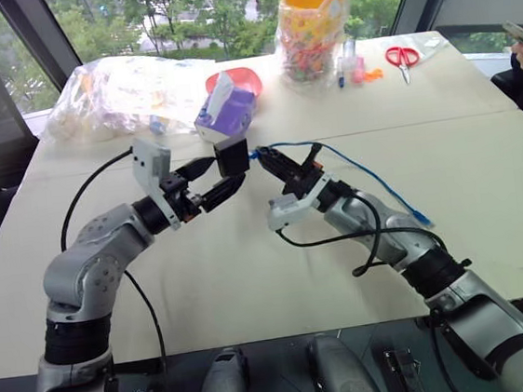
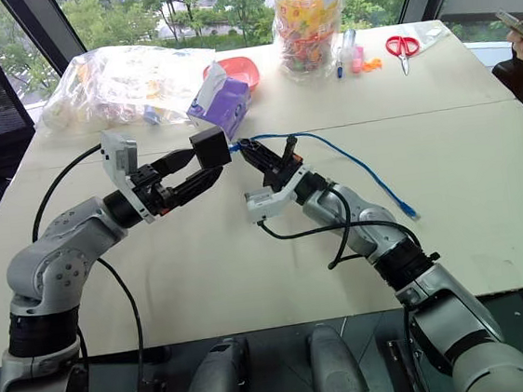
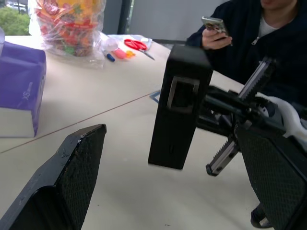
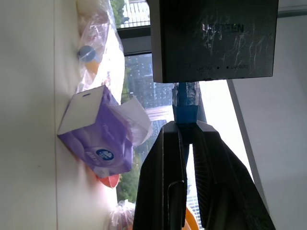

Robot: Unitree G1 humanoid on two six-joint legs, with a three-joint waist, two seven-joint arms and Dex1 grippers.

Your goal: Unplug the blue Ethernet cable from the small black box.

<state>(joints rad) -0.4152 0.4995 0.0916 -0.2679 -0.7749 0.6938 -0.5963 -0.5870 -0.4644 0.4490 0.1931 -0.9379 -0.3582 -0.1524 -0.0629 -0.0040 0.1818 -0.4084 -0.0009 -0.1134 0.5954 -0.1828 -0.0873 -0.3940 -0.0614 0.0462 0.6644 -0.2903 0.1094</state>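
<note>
Right gripper (image 4: 184, 139) pinches the cable (image 4: 184, 112) at the box (image 4: 213, 38); left gripper (image 3: 177, 177) gapes, so tugging may just drag the box along.

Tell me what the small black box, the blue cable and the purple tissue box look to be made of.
Small black squarish box: likely hard plastic, matte, with crisp edges, a moulded port and faint raised lettering. Thin bright blue Ethernet cable: flexible, smooth rubbery jacket that curves loosely over the table; the plug at the box looks like clear plastic. Purple tissue box: probably printed cardboard, with flat folded faces and white tissue sticking out.
</note>
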